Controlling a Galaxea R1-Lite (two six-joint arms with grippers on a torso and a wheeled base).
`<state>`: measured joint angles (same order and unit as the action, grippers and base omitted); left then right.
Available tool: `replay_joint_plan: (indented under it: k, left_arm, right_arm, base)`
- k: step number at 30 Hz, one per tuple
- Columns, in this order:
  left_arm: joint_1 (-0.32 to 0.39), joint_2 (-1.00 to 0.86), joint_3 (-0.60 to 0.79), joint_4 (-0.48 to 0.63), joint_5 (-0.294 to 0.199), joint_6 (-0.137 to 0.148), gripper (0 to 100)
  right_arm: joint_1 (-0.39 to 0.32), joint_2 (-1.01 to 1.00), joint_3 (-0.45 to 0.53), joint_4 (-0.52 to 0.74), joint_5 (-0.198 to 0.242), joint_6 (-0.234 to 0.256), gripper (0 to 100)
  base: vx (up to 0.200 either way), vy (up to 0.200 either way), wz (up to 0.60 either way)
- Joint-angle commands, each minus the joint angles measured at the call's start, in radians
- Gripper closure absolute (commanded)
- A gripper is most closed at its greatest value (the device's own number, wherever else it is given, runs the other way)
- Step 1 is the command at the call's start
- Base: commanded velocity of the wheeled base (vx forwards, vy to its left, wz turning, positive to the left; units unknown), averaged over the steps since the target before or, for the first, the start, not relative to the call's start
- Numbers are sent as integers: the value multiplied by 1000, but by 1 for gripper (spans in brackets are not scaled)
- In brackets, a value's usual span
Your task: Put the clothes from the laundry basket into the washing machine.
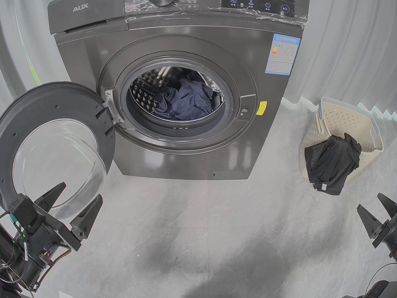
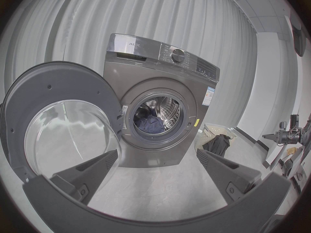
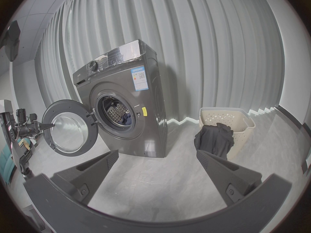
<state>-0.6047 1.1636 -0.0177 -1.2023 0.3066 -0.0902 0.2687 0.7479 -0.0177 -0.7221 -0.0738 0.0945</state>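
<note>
A pleated white curtain [image 1: 351, 42] and a smooth, pale grey floor [image 1: 206, 236] frame a boxy, gunmetal-grey washing machine [image 1: 186, 158] with glossy metal panels and clear film wrapped over its top controls. Its round door [image 1: 49, 100], a dark plastic ring around a bulging clear window, stands swung wide on the robot's left. Inside the perforated steel drum [image 1: 144, 96] lies a crumpled heap of dark blue clothes [image 1: 188, 102], soft and creased, resting toward the lower front of the opening. To the machine's right, on the floor beside the curtain, sits a cream plastic laundry basket [image 1: 351, 118] with small holes punched through its walls. A black garment [image 1: 333, 162] hangs limp over the basket's near rim, part inside and part spilling down the outer wall. In the foreground the left gripper [image 1: 80, 190] hangs before the open door, its dark wedge-shaped fingers spread and holding nothing. The right gripper [image 1: 369, 200] hovers near the basket, likewise released and bare.
</note>
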Motion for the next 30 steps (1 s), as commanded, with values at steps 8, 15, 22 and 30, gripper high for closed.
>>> replay_joint_plan:
  k: [8, 15, 22, 30]
  left_arm:
    - [2, -87, 18, 72, -1, 0, 0]
    - [5, -136, 18, 132, 0, 0, 0]
    - [6, -190, 18, 191, 0, -5, 0]
    - [6, -249, 18, 267, -1, -13, 0]
  right_arm:
    - [-37, -30, 16, 4, 0, -1, 0]
    - [-49, -85, 16, 63, 0, -2, 0]
    - [-65, -131, 16, 105, 0, -15, 0]
    - [-72, -142, 10, 122, 2, -22, 0]
  base:
    - [0, -200, 0]
    - [0, -200, 0]
    - [0, -200, 0]
    - [0, -200, 0]
